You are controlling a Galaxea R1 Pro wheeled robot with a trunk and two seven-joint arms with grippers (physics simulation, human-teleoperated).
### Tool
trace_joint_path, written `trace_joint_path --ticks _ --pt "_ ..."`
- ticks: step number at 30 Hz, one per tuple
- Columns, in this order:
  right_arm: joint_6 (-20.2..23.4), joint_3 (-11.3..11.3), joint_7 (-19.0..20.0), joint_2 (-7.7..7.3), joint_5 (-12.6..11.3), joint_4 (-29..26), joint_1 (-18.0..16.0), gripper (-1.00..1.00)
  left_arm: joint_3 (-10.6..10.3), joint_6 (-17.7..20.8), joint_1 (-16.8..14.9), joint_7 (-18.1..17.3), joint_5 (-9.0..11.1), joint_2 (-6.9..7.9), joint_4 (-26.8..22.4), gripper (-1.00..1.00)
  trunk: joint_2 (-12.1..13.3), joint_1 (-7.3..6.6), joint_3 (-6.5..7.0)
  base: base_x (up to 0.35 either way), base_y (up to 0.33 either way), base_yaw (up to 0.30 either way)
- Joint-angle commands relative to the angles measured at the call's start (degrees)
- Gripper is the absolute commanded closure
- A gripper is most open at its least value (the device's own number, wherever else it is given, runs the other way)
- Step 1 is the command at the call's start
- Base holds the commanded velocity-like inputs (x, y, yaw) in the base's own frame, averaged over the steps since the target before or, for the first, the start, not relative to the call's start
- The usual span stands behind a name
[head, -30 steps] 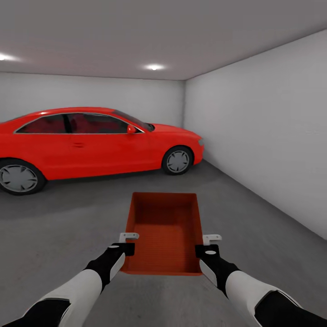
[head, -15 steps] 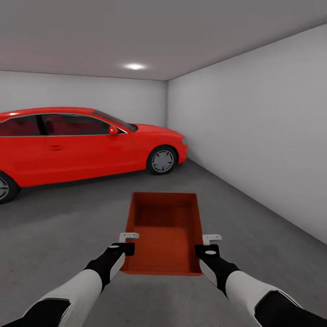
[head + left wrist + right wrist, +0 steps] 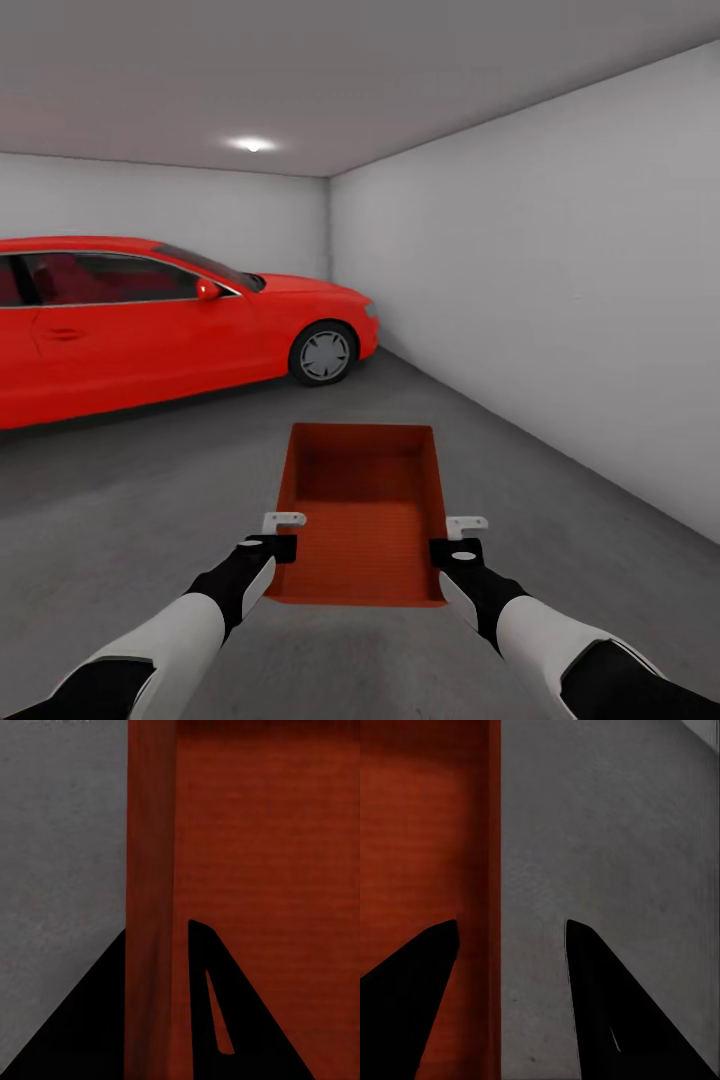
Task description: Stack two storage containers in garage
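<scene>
Both claws pinch the bin (image 3: 365,510): left claw (image 3: 283,535) and right claw (image 3: 457,537) each straddle a side wall. Lower it level onto the floor (image 3: 560,470), clear of the car (image 3: 150,315) at 10 o'clock.

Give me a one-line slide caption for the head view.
Both grippers, left and right, carry an orange-red container over the garage floor, with a red car ahead.

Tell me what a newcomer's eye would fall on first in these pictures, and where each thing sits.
First comes the red car, parked at the left against the far grey-white wall. Next, the orange-red storage container, open and empty, sits low in the centre over the dark concrete floor. The left tool and right tool straddle its long walls, one at each side.
</scene>
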Motion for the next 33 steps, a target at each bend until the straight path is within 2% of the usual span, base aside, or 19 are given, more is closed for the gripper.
trace_joint_path --ticks 1,33 --pt "0.27 -1.54 2.33 0.01 0.03 -0.55 -0.08 1.00 0.82 0.44 0.01 0.55 -0.70 0.01 -0.12 1.00 -0.10 0.02 -0.11 0.000 0.000 -0.247" --pt "0.27 -1.61 2.23 0.01 0.03 -0.56 -0.08 1.00 0.82 0.35 0.01 0.55 -0.70 -0.02 -0.12 1.00 -0.10 0.02 -0.11 0.000 0.000 -0.247"
